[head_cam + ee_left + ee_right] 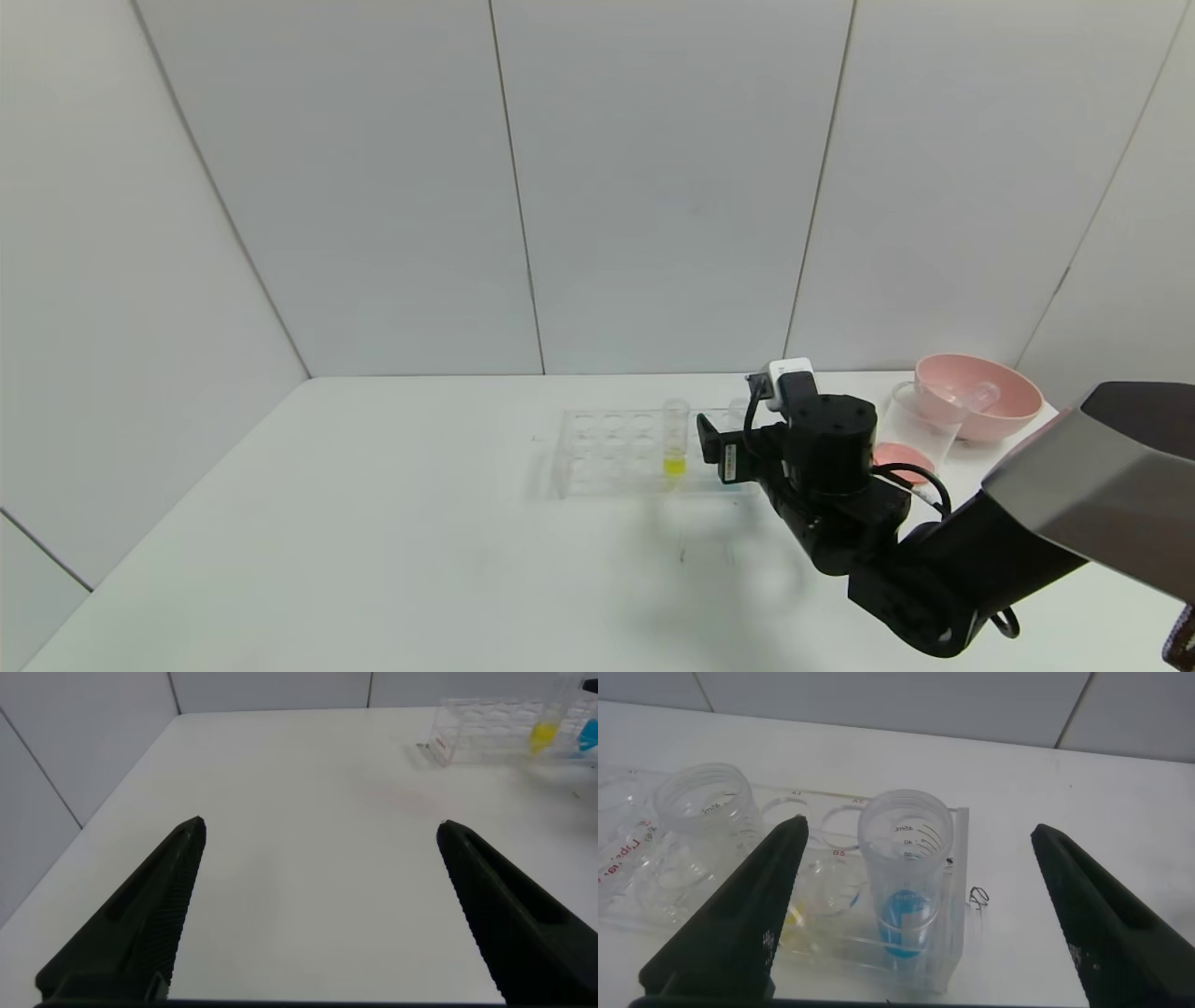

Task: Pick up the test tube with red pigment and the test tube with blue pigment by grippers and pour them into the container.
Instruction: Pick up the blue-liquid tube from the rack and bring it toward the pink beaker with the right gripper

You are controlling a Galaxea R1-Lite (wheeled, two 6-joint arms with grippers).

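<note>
The test tube with blue pigment [904, 882] stands upright in the end hole of the clear rack [957, 891], with blue liquid at its bottom. My right gripper [917, 826] is open, one finger on each side of this tube and not touching it. In the head view the right gripper [714, 450] sits at the rack's [607, 453] right end. The container [920, 425], a clear beaker, stands to the right with a red layer at its bottom. My left gripper [320, 826] hangs open over bare table. The test tube with red pigment is not in view.
A tube with yellow liquid [675, 439] stands in the rack beside the blue one. A pink bowl [1018, 397] sits behind the beaker at the back right, with something clear lying in it. White walls close in the table [373, 541] at the back and sides.
</note>
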